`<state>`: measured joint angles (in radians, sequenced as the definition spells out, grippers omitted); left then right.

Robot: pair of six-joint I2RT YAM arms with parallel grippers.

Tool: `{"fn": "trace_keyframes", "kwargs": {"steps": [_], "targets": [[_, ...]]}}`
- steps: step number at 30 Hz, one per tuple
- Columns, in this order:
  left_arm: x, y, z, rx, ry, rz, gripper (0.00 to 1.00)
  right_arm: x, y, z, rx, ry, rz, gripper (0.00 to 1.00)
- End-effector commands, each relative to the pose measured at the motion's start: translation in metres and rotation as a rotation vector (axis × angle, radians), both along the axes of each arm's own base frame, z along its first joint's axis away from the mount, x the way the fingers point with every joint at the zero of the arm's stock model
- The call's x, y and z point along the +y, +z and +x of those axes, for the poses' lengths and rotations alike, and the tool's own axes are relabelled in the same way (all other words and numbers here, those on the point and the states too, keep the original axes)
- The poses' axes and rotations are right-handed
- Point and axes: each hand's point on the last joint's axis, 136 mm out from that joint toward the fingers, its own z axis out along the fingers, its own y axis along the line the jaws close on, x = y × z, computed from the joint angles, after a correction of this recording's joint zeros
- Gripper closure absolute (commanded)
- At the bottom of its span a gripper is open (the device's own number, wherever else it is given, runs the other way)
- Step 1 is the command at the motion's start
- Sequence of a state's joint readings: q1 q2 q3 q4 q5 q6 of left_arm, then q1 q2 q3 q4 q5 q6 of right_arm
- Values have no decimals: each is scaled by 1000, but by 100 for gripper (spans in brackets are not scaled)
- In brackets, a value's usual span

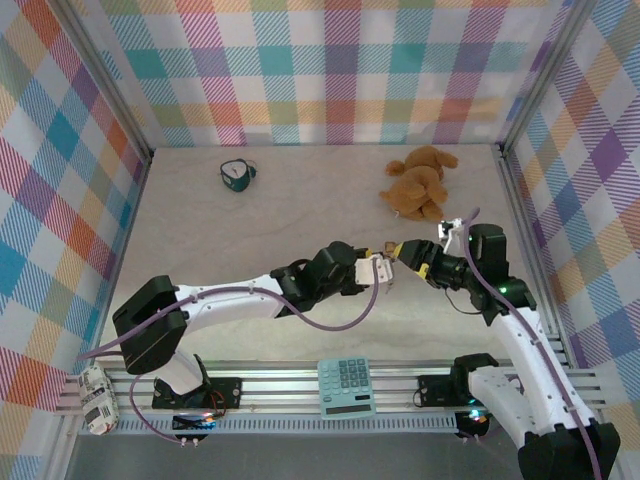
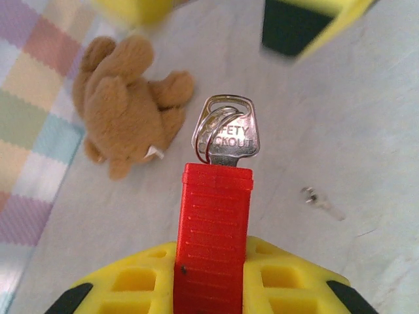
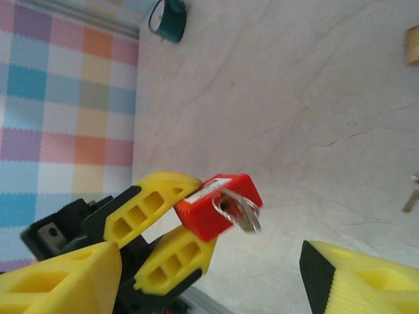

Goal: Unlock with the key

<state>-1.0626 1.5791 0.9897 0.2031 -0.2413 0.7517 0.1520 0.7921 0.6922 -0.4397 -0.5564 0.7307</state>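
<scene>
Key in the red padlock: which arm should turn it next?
Right, probably. The left gripper is shut on the red padlock, its key sticking out toward the right gripper, whose open fingers face the key head, so it could close and turn.

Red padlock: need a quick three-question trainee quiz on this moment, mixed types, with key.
1. True or false: the left gripper is shut on the red padlock.
2. Fill in: the right gripper has its jaws ___ (open or shut).
3. Pick one: the key stamped SAFETY LOCKOUT is A) lying loose, B) sticking out of the padlock, C) pinched by the right gripper.

Key: 1 true; 2 open; 3 B.
</scene>
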Motion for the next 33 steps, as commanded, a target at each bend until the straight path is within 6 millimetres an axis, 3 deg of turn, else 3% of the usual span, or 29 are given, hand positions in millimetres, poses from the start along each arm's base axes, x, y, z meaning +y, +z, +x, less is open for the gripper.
{"fn": "trace_keyframes", "kwargs": {"steps": [1, 8, 17, 23, 29, 33], "targets": [[13, 46, 18, -232, 90, -83, 89, -12, -6, 5, 104, -140, 24, 27], [25, 50, 25, -535, 95, 69, 94, -1, -7, 19, 152, -162, 147, 27], [30, 57, 27, -580, 132, 71, 96, -2, -12, 26, 153, -183, 155, 26], [22, 60, 27, -651, 149, 67, 96, 5, -16, 26, 143, -134, 171, 26], [-1, 64, 22, -727, 147, 23, 98, 18, 12, 30, -69, 21, 158, 25], [-11, 63, 15, -705, 129, 2, 99, 21, 14, 34, -109, 52, 141, 25]]}}
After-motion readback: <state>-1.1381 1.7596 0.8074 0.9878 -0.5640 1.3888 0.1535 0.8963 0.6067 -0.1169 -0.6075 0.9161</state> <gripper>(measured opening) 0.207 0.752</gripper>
